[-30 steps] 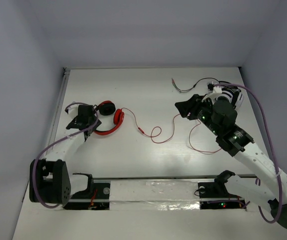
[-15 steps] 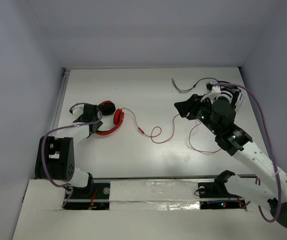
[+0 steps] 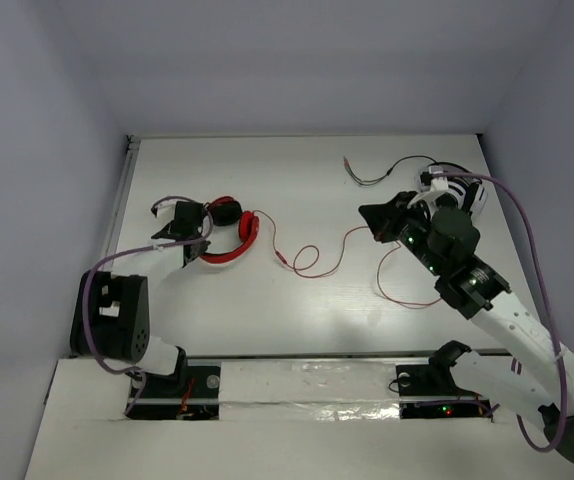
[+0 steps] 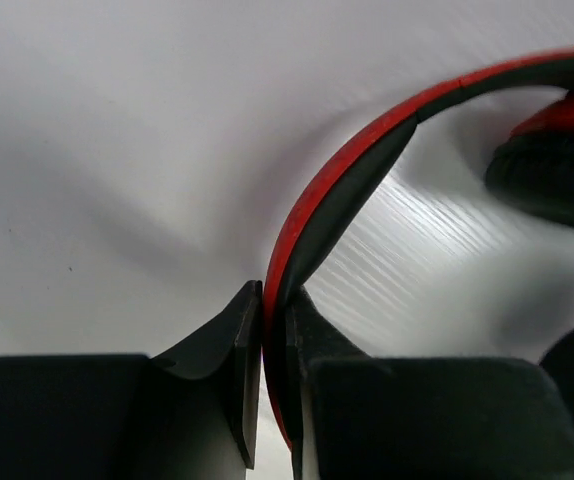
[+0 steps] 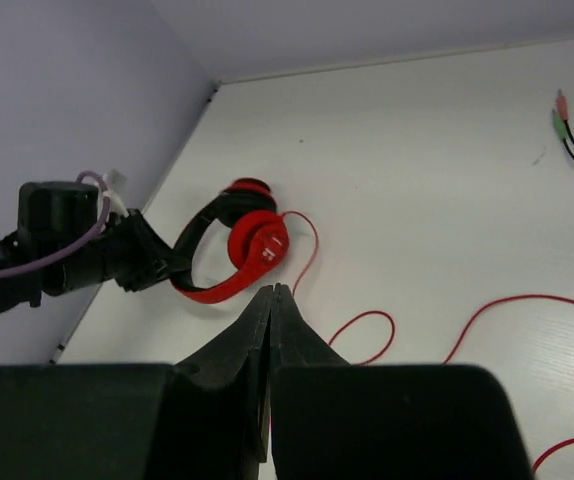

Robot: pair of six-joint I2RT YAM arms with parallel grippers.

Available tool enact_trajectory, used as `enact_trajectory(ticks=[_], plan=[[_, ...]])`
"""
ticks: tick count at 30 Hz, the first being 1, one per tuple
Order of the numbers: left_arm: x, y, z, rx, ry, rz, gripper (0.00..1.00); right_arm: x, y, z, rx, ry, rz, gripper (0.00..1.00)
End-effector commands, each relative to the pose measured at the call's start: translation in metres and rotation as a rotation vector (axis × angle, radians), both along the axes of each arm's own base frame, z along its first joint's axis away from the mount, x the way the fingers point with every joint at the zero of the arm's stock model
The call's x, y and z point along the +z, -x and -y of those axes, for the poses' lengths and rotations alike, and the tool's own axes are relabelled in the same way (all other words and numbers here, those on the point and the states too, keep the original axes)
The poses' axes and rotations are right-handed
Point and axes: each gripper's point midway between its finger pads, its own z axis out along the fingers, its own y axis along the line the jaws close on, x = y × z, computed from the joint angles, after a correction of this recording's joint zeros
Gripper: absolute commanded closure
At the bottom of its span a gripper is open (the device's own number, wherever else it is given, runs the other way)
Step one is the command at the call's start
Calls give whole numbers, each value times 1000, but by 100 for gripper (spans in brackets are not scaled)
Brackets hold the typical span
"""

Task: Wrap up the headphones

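Where the left arm reaches out from its base toward the left edge of the white table (image 3: pixel 317 160), the left gripper (image 3: pixel 189 222) lies low over the surface with its fingers (image 4: pixel 242 340) pinched on the red-and-black headband (image 4: pixel 367 150) of the red headphones (image 3: pixel 229 232); the left wrist view shows the band squeezed edge-on between the two dark pads. These headphones lie in the left half of the table, nearer the left edge than the middle and about midway between the near and far edges. Their two earcups sit just right of the gripper, one (image 3: pixel 225 212) showing its black pad, the other (image 3: pixel 249 227) its red outer face. From the earcups a thin red cable (image 3: pixel 279 256) trails rightward across the middle of the table, makes a small loop, then swings in wider curves under the right arm. The right gripper (image 3: pixel 372 212) is held above the table right of centre, pointing toward the headphones, and its fingers (image 5: pixel 257 330) are pressed together; whether any cable is caught between them cannot be told. Behind the right arm, near the far right corner, lie white and black headphones (image 3: pixel 459 188), partly hidden, with a dark cable (image 3: pixel 387 172) running left from them to small coloured plugs (image 5: pixel 562 110).
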Motion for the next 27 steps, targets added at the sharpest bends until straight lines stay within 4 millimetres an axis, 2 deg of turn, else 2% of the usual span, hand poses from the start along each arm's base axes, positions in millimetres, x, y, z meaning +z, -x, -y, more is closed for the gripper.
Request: enact_trajectory(ticks=[1,2,3,5,6,8,9,11,12,14,15,17,18,20,21,22,24,25,26,27], plan=[[103,-32,34,-178,59,215,100,42,21,-10,123,-59,179,100],[125,-36,41,-216,65,251,100,50,30,-12,161,-69,214,100],[164,-42,44,-256,51,303,100,56,40,-19,230,-75,243,100],[201,-48,55,-329,67,349,100,60,47,-23,277,-73,267,100],[235,-54,62,-384,68,393,100,63,50,-26,301,-71,274,100],[266,-59,72,-444,75,441,100,63,49,-28,308,-72,277,100],[299,-62,74,-463,74,494,100,63,48,-27,298,-70,276,100],[324,-63,85,-533,86,531,100,65,47,-25,287,-64,286,100],[344,-65,88,-553,90,561,100,66,46,-24,280,-60,295,100],[355,-67,104,-623,117,575,100,64,44,-25,283,-37,310,100],[372,-66,107,-641,122,604,100,60,42,-27,288,-22,301,100],[381,-68,114,-686,133,617,100,48,32,-32,288,16,264,100],[388,-71,117,-706,133,621,100,47,28,-31,270,18,258,90],[392,-72,121,-734,135,619,100,42,24,-34,275,24,263,62],[393,-73,123,-746,132,620,100,37,22,-36,280,30,258,36],[394,-73,124,-756,136,623,100,38,19,-39,285,30,272,26],[398,-72,128,-775,148,634,100,15,3,-51,297,72,215,17],[399,-71,131,-791,161,636,100,9,-6,-52,276,87,197,16],[402,-69,133,-800,166,644,100,-9,-16,-57,271,111,156,15],[407,-68,134,-807,169,656,100,-11,-22,-60,263,110,163,14]])
